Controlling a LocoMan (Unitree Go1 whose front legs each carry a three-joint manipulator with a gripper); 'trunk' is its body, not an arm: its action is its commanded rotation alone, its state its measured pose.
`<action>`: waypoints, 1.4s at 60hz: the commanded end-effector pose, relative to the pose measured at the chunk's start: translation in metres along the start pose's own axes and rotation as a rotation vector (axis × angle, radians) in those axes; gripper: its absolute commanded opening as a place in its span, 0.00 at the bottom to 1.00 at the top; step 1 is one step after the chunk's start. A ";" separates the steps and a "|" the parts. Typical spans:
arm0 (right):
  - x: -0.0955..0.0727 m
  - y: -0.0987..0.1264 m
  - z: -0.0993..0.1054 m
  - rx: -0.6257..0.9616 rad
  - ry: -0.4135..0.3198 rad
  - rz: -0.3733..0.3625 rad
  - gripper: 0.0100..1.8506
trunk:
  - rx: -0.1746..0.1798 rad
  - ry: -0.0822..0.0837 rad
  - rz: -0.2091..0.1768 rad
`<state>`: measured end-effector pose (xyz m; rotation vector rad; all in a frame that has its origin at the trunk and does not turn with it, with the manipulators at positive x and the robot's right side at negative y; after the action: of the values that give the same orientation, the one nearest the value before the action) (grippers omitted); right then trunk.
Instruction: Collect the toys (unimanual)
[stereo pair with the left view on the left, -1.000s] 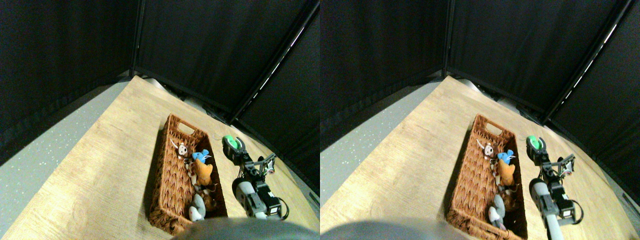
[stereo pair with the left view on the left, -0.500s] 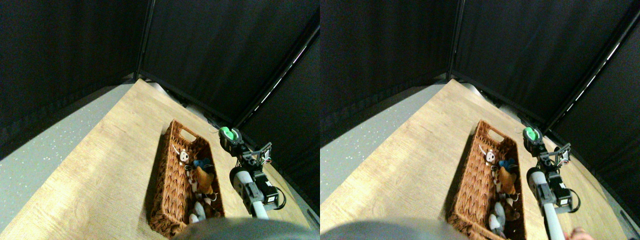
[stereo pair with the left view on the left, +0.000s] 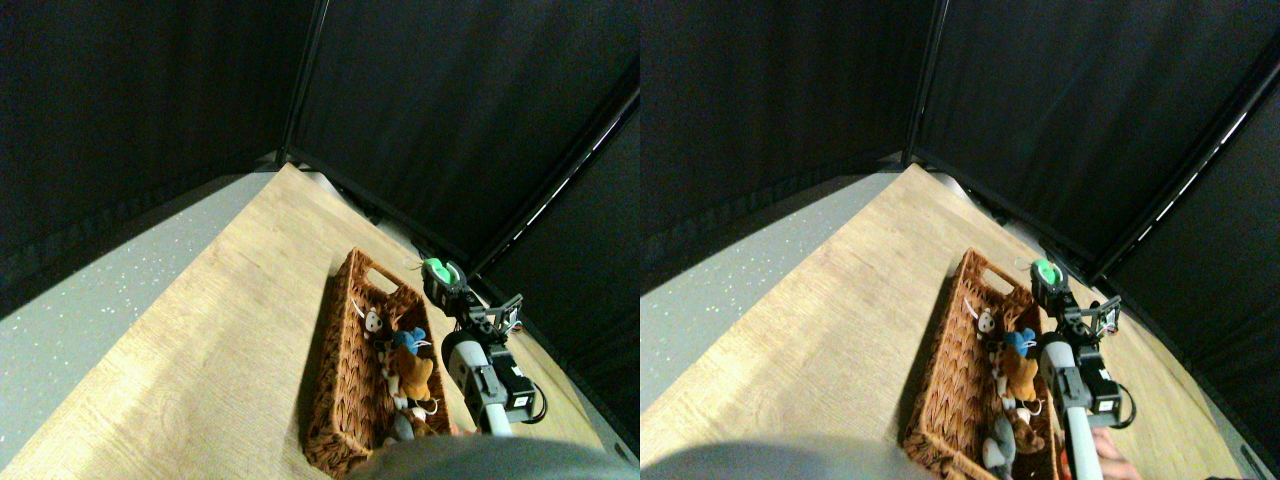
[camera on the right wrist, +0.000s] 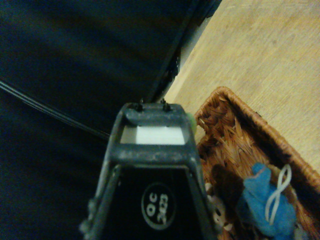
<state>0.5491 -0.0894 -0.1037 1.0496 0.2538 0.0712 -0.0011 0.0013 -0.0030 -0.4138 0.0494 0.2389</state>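
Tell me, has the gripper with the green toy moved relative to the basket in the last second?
Yes. The right gripper, carrying the green toy, has come in toward the wicker basket; it now sits at the basket's far right corner.

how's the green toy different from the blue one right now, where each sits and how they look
The green toy is up at the tip of the right gripper, above the far end of the wicker basket; the blue toy lies down inside the basket among other plush animals. The green toy is bright and mostly hidden by the jaw frame; the blue toy shows plainly in the wrist view, white string loop across it. Both are small beside the basket.
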 end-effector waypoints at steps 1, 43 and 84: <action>-0.002 0.003 0.001 -0.032 0.034 0.011 0.23 | -0.014 0.000 0.012; -0.008 -0.035 0.070 -0.074 -0.193 -0.050 0.37 | 0.061 0.032 -0.042; -0.088 -0.110 0.093 0.089 -0.332 -0.112 0.47 | 0.179 0.099 -0.141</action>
<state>0.4822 -0.2357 -0.1477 1.0871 0.0715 -0.2759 -0.0031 -0.0049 -0.0069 -0.2510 0.1196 0.0973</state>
